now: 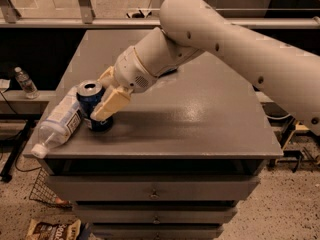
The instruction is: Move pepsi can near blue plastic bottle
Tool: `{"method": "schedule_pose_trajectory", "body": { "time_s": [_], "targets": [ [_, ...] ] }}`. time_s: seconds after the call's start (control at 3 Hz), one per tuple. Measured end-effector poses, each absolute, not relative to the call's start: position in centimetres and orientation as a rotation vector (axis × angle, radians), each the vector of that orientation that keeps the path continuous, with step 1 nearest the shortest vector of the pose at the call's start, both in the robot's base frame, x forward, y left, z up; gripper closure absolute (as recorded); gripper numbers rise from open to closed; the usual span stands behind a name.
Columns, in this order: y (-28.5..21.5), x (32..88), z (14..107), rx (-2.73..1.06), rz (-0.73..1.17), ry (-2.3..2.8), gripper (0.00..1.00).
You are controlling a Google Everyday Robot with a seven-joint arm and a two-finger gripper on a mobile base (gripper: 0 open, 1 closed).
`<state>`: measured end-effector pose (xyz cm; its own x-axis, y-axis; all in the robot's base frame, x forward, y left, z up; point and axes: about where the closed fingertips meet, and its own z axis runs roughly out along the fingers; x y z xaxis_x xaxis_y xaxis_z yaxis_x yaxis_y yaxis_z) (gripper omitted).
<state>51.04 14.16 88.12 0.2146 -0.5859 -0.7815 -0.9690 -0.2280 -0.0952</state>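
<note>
The robot's gripper [98, 103] is letting go of the can [88, 100] near the front left corner of the grey table [200, 119], as the camera sees it. The jaws are opening, already wider than the can. One pale finger [111, 104] lies across the can's near side, while the other reaches round behind it and is mostly hidden. The can stands upright on the tabletop, silver top showing.

The bottle [59, 122] lies on its side just beside the can, toward the left edge of the view, and appears to touch it or nearly so. Its long axis runs diagonally, with the white cap poking past the table's front left edge and the base pointing back toward the can. The arm sweeps in from the upper right, so the gripper is at the can on the side away from the bottle.

Judged from this, the can already sits near the bottle and the task looks all but done. What remains would be to finish letting go and draw back the way the arm came, up and to the right. The bottle lies loose at the edge, so a push further left could roll it off.

A small water bottle [25, 83] stands on a ledge well off to the left, and a snack bag [52, 229] lies on the floor below.
</note>
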Motion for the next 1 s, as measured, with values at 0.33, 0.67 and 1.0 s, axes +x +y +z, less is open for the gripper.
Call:
{"method": "schedule_pose_trajectory", "body": {
  "time_s": [0.33,0.67,1.0],
  "targets": [
    [14.32,50.92,88.10,-1.904,0.836,1.432,0.13],
    [14.47,50.81,88.09,-1.908,0.838,1.430,0.00],
    [14.41,50.83,88.08,-1.908,0.836,1.432,0.00]
  ]
}}
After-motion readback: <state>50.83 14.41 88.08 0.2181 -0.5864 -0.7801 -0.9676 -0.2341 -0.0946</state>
